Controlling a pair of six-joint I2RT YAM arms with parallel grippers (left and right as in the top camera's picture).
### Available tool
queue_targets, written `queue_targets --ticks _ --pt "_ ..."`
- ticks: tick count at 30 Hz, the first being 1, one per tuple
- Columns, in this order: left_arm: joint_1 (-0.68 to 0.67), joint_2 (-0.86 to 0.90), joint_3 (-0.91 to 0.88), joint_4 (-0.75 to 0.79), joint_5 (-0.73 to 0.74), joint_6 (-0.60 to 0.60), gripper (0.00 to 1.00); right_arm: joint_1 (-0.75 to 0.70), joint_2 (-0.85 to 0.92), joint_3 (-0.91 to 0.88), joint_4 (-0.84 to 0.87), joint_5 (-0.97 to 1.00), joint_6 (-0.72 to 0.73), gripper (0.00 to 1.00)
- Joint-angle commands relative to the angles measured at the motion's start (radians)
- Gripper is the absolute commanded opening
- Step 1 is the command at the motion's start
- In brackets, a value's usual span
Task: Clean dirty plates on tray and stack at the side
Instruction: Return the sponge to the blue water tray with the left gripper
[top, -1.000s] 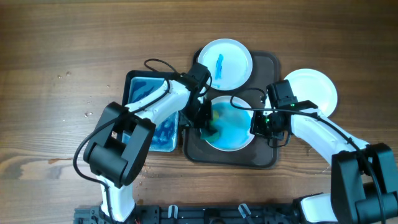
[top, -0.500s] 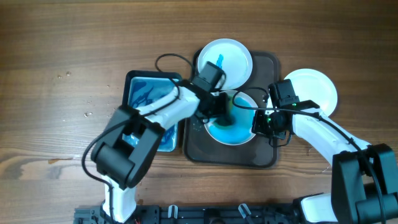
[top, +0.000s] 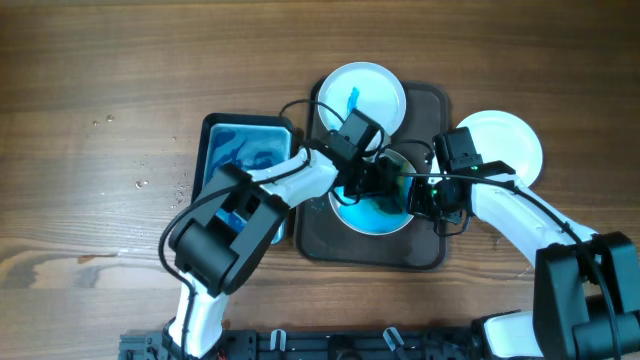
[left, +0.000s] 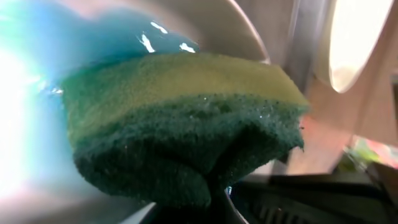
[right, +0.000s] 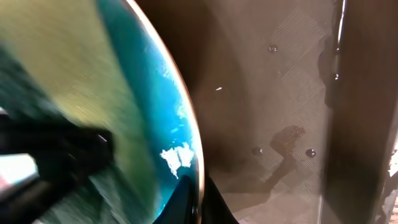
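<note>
Your left tool (top: 372, 182) is clamped on the green sponge (left: 180, 124), pressing the blue plate (top: 365, 218) mid-frame in the tray (top: 425, 255); your right tool (top: 415, 197) pinches its right rim, so wipe leftward

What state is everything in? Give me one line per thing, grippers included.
tray: holds two plates, wet drops
near plate: on tray, coated blue, sponge against it
far plate: on tray, one blue streak
side plate: beside tray, clean white
sponge: wet, pinched
tub: holds blue water
left gripper: shut on sponge
right gripper: shut on near plate's rim
</note>
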Motion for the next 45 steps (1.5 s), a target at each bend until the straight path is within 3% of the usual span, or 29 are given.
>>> queue_targets --ticks 1,8,16,24,32,37,42,45 --pt "-0.045 0.03 -0.01 0.006 0.163 -0.005 0.04 0.005 0.031 -0.029 -0.014 0.083 -0.04 0.04" --pt "-0.016 0.029 -0.01 -0.149 0.021 0.013 0.04 0.005 0.031 -0.029 -0.015 0.082 -0.041 0.04" --pt "0.086 -0.005 -0.01 -0.407 -0.343 0.042 0.04 0.005 0.031 -0.029 -0.014 0.083 -0.04 0.04" --pt "0.109 -0.121 -0.01 -0.513 -0.709 0.035 0.04 0.005 0.031 -0.029 -0.014 0.082 -0.041 0.04" --pt "0.122 -0.26 0.009 -0.506 -0.467 0.035 0.04 0.005 0.031 -0.029 -0.013 0.082 -0.041 0.04" --pt "0.185 -0.434 0.011 -0.557 -0.341 0.037 0.04 0.005 0.031 -0.029 -0.014 0.078 -0.042 0.04" --pt "0.324 -0.588 0.011 -0.733 -0.415 0.117 0.04 0.005 0.031 -0.029 0.012 0.079 -0.041 0.05" --pt "0.454 -0.619 -0.002 -0.841 -0.652 0.162 0.04 0.005 0.031 -0.029 0.044 0.079 -0.024 0.04"
